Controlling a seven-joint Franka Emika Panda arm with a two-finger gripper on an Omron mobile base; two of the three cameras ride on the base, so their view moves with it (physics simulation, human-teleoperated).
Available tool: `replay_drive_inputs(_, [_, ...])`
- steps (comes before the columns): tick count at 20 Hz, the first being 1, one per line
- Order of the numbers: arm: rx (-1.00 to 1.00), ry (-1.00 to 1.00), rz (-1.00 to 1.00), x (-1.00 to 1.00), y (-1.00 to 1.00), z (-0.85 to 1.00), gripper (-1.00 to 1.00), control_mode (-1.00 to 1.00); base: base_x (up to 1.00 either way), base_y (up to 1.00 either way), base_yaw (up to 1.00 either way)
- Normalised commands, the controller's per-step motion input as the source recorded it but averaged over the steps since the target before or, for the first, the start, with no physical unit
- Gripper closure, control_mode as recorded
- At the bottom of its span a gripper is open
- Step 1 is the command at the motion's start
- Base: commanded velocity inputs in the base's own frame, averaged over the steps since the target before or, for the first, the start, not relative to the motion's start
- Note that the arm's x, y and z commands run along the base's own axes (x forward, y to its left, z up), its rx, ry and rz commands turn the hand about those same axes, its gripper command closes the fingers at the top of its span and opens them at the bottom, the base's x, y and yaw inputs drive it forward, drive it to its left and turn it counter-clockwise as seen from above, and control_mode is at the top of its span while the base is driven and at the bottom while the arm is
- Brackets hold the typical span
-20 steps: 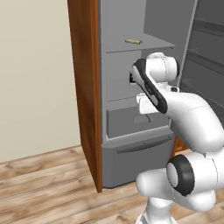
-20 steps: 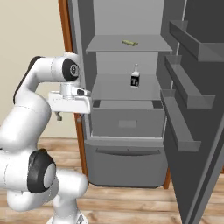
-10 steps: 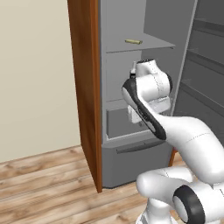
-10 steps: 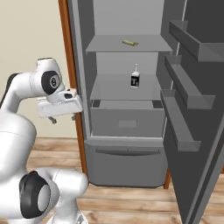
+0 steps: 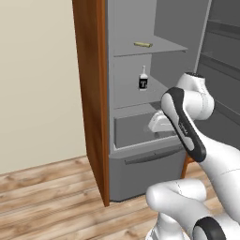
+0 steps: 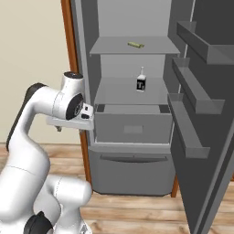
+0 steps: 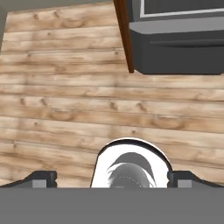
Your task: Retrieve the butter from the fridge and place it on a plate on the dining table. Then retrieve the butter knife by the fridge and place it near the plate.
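The fridge stands open, its door swung out to the right. The butter, a slim pale tan stick, lies on the upper shelf. My gripper hangs in front of the drawer level, well below the butter and left of the opening, pointing down at the wood floor. Its fingertips stand wide apart, open, with nothing between them. The plate, the dining table and the butter knife are out of view.
A small white bottle with a dark label stands on the middle shelf. A grey drawer sits below it. The brown side panel edges the fridge on the left, and door racks jut out on the right.
The arm has folded and the hand has sunk a little, from mid-shelf height to drawer height. The bottle, earlier covered by the arm in the left base view, now shows. The jaws stayed open.
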Motion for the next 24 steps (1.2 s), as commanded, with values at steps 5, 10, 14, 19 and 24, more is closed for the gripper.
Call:
replay_drive_inputs(5, [-0.18, 0.0, 0.0, -0.17, 0.07, 0.0, -1.0, -1.0, 0.0, 0.0, 0.0])
replay_drive_inputs(10, [-0.12, 0.0, -0.1, -0.3, 0.0, -0.06, -1.0, -1.0, 0.0, 0.0, 0.0])
replay_drive_inputs(14, [0.0, -0.02, -0.19, -0.39, -0.16, -0.16, -1.0, -1.0, 0.0, 0.0, 0.0])
replay_drive_inputs(19, [0.0, 0.0, -0.09, -0.06, 0.01, -0.02, -1.0, -1.0, 0.0, 0.0, 0.0])
replay_drive_inputs(24, [0.0, 0.0, -0.03, -0.01, 0.0, -0.03, -1.0, -1.0, 0.0, 0.0, 0.0])
